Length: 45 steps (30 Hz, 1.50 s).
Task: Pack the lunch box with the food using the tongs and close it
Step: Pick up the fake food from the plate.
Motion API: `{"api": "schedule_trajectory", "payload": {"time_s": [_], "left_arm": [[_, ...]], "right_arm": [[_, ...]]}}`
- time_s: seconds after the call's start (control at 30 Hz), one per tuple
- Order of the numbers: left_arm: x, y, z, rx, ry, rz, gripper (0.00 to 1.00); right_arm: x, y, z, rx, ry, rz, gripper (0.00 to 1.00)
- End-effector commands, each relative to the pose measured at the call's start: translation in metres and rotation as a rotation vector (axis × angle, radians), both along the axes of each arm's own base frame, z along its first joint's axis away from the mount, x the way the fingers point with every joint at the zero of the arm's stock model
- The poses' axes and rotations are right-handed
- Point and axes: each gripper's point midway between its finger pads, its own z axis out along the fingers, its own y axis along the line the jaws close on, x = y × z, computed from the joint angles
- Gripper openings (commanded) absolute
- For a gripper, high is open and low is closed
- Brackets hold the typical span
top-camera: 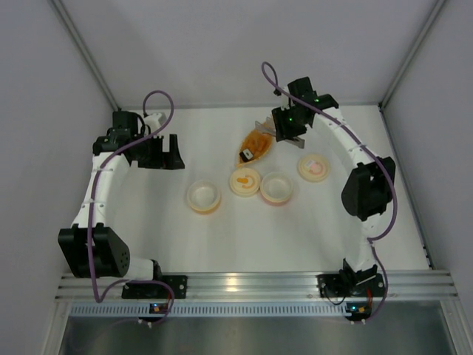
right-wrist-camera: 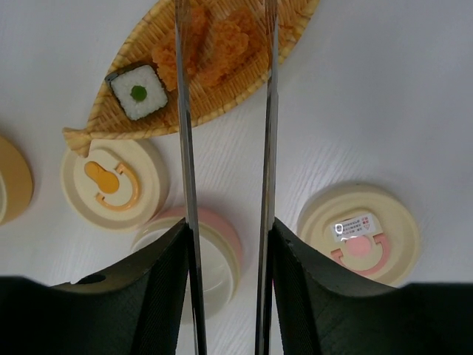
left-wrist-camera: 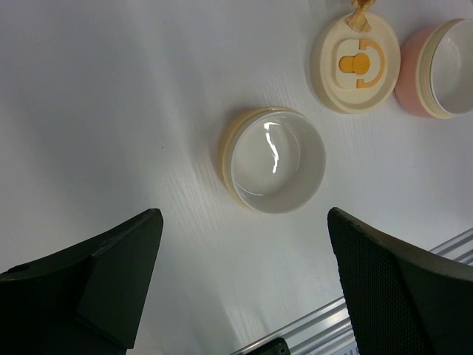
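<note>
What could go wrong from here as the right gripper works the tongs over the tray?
1. The orange pieces lie bunched together under the tongs; a squeeze may catch more than one, or flick one off the tray.
2. The right gripper holds the tongs only by their thin arms, so they may twist or slip in the grip.
3. The sushi roll sits close beside them; a sideways sweep could knock it.

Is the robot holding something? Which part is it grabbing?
The right gripper squeezes the tongs by their two arms, tips poking forward. The left gripper is open and holds nothing.
</note>
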Motion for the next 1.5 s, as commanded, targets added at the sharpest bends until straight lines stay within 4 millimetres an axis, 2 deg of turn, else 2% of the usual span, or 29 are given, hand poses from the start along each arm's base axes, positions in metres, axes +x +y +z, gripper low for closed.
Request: {"api": "schedule_trajectory", "payload": {"time_s": [0.0, 0.27, 0.63, 0.93, 1.27, 1.47], "left_arm": [[0.004, 0.005, 0.004, 0.013, -0.023, 0.012, 0.98], [0.005, 0.007, 0.001, 0.020, -0.024, 0.018, 0.98], [0.005, 0.010, -0.002, 0.032, -0.022, 0.026, 0.98], [0.005, 0.011, 0.001, 0.029, -0.029, 0.031, 0.98], [0.006, 0.011, -0.004, 0.032, -0.020, 0.030, 0.98], [0.007, 0.011, -0.006, 0.028, -0.016, 0.032, 0.98]], "right_arm": [[0.017, 0.012, 0.014, 0.022, -0.076, -0.061, 0.45], [0.010, 0.016, -0.003, 0.013, -0.038, -0.083, 0.48], [-0.007, 0.021, -0.031, 0.003, 0.041, -0.059, 0.44], [-0.008, 0.026, -0.036, 0.008, 0.048, -0.061, 0.47], [-0.006, 0.034, -0.042, 0.032, 0.069, -0.044, 0.42], [-0.003, 0.036, -0.048, 0.029, 0.080, -0.039, 0.36]]}}
